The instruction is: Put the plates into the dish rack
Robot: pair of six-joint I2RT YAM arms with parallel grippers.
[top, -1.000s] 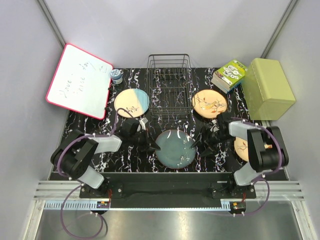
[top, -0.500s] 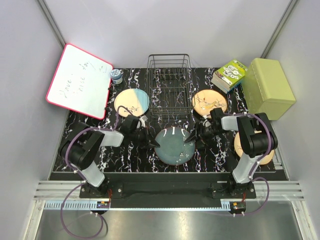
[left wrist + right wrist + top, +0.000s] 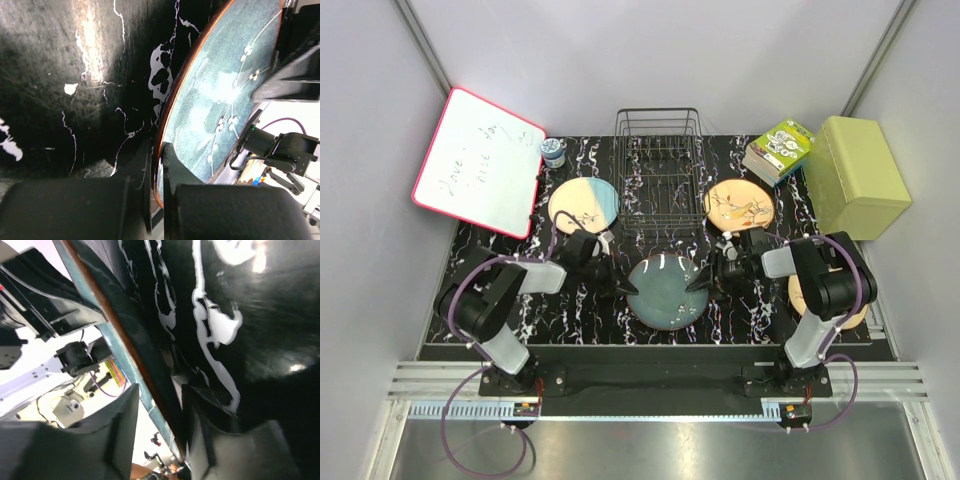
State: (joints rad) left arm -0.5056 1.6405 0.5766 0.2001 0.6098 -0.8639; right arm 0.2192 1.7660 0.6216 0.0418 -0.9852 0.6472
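Observation:
The dark blue-grey plate (image 3: pixel 665 292) is in front of the dish rack (image 3: pixel 660 165), tilted off the table. My left gripper (image 3: pixel 625 288) is shut on its left rim, which shows clamped between the jaws in the left wrist view (image 3: pixel 159 150) with the plate's face (image 3: pixel 220 100) beyond. My right gripper (image 3: pixel 704 281) straddles the right rim (image 3: pixel 112 342); its jaws (image 3: pixel 160 400) are apart, with a gap on one side. The beige and blue plate (image 3: pixel 584 204) and an orange-tan plate (image 3: pixel 740 205) flank the rack. A second orange-tan plate (image 3: pixel 805 300) lies partly under the right arm.
A red-framed whiteboard (image 3: pixel 480 160) leans at the back left, with a small tin (image 3: pixel 553 151) beside it. A green book (image 3: pixel 778 150) and a pale green box (image 3: pixel 860 175) stand at the back right. The table is black with white marbling.
My right gripper has moved left onto the plate's right rim. The blue-grey plate has shifted slightly toward the rack, with the left gripper still holding it.

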